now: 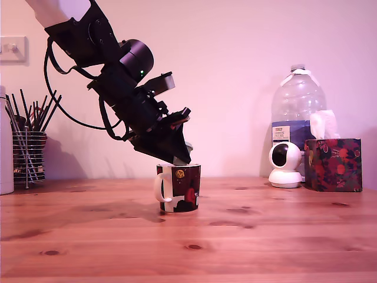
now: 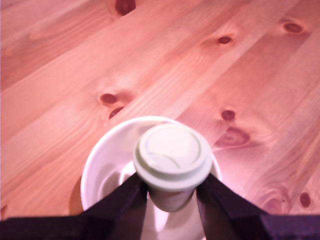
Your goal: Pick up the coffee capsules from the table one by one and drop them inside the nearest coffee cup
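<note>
The dark coffee cup (image 1: 178,188) with a white handle stands on the pine table (image 1: 265,236) near the middle of the exterior view. My black gripper (image 1: 181,157) hangs tilted right over its rim. In the wrist view a pale grey-green coffee capsule (image 2: 172,160) with a round lighter top sits clamped between my two dark fingers (image 2: 122,200), directly above the cup's white inside (image 2: 102,172). My gripper (image 2: 170,197) is shut on the capsule. In the exterior view the capsule is barely visible behind the fingertips.
A wire pencil holder (image 1: 27,150) stands at the exterior view's left. A water bottle (image 1: 296,121), a small white camera (image 1: 285,165) and a floral tissue box (image 1: 333,164) stand at the back on that view's right.
</note>
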Controlling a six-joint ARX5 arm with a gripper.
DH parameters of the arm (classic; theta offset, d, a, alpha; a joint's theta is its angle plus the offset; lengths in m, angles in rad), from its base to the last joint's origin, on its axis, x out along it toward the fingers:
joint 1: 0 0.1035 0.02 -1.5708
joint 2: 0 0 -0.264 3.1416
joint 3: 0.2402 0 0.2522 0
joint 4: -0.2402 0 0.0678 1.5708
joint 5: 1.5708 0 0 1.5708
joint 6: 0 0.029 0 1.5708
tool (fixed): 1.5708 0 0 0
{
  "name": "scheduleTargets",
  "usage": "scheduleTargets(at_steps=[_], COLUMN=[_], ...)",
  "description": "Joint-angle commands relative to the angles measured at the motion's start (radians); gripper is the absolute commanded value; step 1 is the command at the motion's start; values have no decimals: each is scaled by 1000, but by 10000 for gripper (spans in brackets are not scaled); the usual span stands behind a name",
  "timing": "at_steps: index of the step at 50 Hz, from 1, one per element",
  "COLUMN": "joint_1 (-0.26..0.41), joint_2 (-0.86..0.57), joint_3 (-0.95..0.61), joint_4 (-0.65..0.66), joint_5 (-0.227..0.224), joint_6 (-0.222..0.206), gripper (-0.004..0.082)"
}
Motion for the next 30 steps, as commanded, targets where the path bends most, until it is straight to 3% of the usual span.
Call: scheduleTargets(at_steps=[1, 30], joint_1=[-3, -2], joint_2=[16, 16], joint_3=[2, 2], joint_4=[8, -16], joint_5=[-1, -2], joint_6=[5, 5], gripper=[148, 148])
